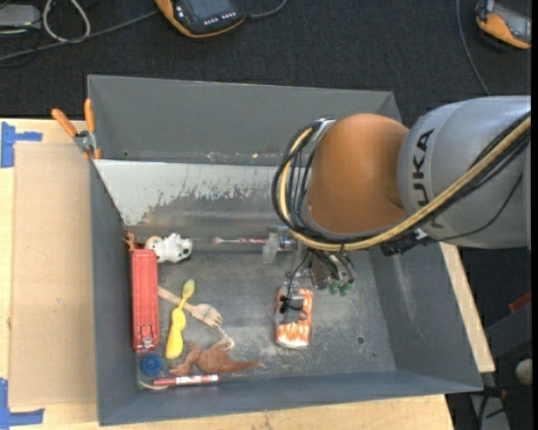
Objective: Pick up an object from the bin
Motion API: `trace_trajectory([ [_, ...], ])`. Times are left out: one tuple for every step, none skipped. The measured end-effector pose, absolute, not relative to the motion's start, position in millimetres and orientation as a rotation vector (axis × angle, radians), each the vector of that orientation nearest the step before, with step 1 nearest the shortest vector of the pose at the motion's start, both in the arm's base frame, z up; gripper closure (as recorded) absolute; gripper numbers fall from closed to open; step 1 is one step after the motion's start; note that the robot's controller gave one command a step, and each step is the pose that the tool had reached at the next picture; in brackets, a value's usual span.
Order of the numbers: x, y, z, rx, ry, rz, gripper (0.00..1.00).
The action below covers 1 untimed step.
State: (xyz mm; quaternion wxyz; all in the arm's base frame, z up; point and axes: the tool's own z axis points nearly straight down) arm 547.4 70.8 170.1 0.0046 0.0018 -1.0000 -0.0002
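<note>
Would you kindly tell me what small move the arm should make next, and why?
Probably ease the gripper a little lower, onto the orange-and-white thing. The gripper hangs right over that thing's upper end. The thing lies alone on the floor of the bin, well apart from the heap by the left wall.

"KUKA" lettering, on grey arm (473, 176)

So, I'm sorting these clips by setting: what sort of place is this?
Most likely a robotics lab set up for bin picking: a KUKA arm reaches into a grey metal bin of small loose things, and a handheld control pendant and cables lie on the dark floor beyond it.
</note>
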Motion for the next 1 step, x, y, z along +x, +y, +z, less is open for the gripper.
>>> trace_trajectory([
  [548.5,70.6,174.1,0.004,-3.138,-0.001,0.0],
])
